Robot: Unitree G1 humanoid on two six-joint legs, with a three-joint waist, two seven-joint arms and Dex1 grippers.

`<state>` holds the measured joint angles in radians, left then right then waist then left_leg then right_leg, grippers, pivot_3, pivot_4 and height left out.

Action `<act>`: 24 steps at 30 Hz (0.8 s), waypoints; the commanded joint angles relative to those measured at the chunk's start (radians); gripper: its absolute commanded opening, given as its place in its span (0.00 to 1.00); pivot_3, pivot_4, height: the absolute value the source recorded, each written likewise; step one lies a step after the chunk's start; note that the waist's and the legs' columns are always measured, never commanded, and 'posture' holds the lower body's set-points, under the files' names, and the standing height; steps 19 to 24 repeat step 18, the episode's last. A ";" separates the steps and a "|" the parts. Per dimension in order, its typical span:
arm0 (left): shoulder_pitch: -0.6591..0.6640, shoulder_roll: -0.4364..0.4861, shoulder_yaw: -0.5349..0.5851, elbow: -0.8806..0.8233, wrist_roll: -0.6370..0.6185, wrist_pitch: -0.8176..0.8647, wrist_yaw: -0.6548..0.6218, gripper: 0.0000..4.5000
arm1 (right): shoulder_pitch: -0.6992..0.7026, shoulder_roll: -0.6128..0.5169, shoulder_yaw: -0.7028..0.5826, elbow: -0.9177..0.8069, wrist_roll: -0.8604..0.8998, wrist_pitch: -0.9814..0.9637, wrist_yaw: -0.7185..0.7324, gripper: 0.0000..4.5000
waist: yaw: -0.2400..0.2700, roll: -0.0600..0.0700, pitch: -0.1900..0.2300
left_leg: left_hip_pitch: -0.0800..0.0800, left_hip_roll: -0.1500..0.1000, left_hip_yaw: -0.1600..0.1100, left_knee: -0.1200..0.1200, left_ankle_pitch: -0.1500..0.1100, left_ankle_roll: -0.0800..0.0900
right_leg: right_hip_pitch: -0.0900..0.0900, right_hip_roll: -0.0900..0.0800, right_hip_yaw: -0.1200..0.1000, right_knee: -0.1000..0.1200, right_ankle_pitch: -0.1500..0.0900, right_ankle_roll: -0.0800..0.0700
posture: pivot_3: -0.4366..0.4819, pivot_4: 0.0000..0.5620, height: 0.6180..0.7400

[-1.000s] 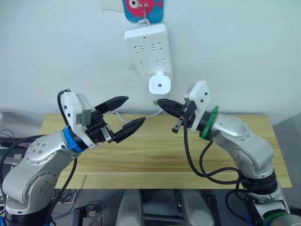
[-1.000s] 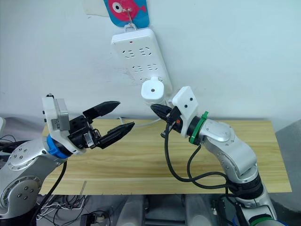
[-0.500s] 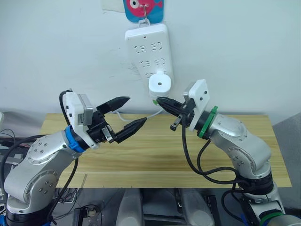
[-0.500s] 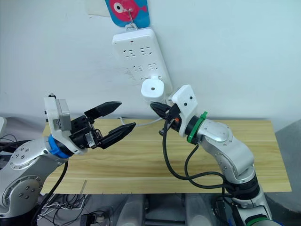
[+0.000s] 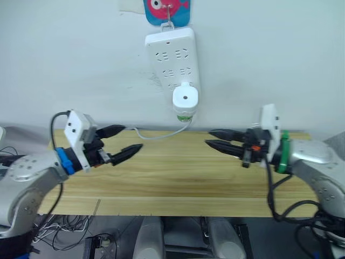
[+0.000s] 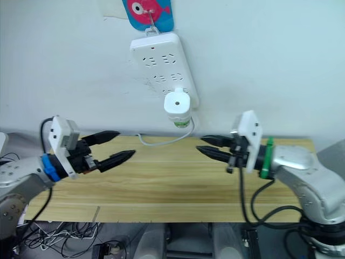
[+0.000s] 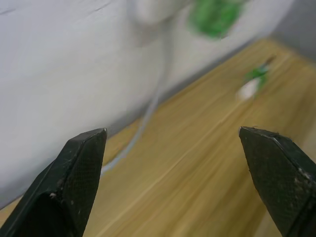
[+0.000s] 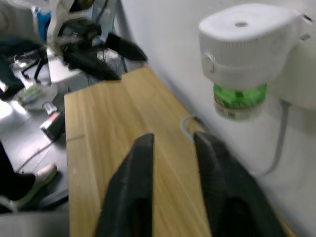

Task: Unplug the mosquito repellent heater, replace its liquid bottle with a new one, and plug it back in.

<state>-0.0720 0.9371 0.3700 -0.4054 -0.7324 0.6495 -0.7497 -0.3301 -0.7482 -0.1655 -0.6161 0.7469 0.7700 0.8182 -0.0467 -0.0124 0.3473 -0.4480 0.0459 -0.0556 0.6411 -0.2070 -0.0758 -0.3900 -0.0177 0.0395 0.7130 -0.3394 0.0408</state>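
The mosquito repellent heater [image 5: 185, 99] is a white rounded unit plugged into the lowest socket of the white power strip [image 5: 172, 56] hanging on the wall. Its green liquid bottle [image 5: 185, 116] hangs under it. In the right wrist view the heater [image 8: 247, 39] and the bottle [image 8: 240, 101] sit ahead of the fingers [image 8: 133, 192]. My left gripper [image 5: 132, 137] hovers over the table's left part, open wide and empty. Over the right part, my right gripper [image 5: 208, 137] points left, open by a narrow gap and empty. Both stand below the heater, well apart from it.
A long wooden table [image 5: 178, 178] runs along the white wall. The strip's white cable [image 5: 161, 135] drops from the heater's side onto the table's back edge. A fish-shaped hook [image 5: 167, 8] holds the strip up. Floor clutter and cables [image 8: 44, 118] lie beyond the table's left end.
Both arms have drawn back and the left has dropped lower. The right gripper has left the heater's underside and moved right; the left has moved left. The green bottle now shows under the heater.
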 commanded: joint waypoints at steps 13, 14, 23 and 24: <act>-0.041 0.073 0.029 0.255 0.224 -0.214 -0.142 1.00 | 0.077 -0.241 -0.215 0.485 -0.183 -0.359 0.279 1.00 | 0.006 -0.001 -0.003 | 0.000 0.000 0.002 0.000 0.002 -0.003 | 0.000 0.000 0.001 0.000 0.000 0.000 | 0.44 0.44 1.00; -0.047 0.069 0.021 0.264 0.229 -0.221 -0.146 1.00 | 0.086 -0.241 -0.213 0.492 -0.192 -0.372 0.284 1.00 | 0.006 -0.002 -0.003 | 0.000 0.000 0.002 0.000 0.002 -0.003 | 0.000 0.000 0.001 0.000 0.000 0.000 | 0.43 0.44 1.00; -0.082 0.067 -0.003 0.297 0.244 -0.215 -0.162 1.00 | 0.098 -0.234 -0.212 0.519 -0.214 -0.400 0.278 1.00 | 0.005 -0.003 -0.004 | 0.000 0.000 0.002 0.001 0.002 -0.004 | 0.000 0.000 0.001 0.001 0.000 0.000 | 0.43 0.44 1.00; -0.082 0.067 -0.003 0.297 0.244 -0.215 -0.162 1.00 | 0.098 -0.234 -0.212 0.519 -0.214 -0.400 0.278 1.00 | 0.005 -0.003 -0.004 | 0.000 0.000 0.002 0.001 0.002 -0.004 | 0.000 0.000 0.001 0.001 0.000 0.000 | 0.43 0.44 1.00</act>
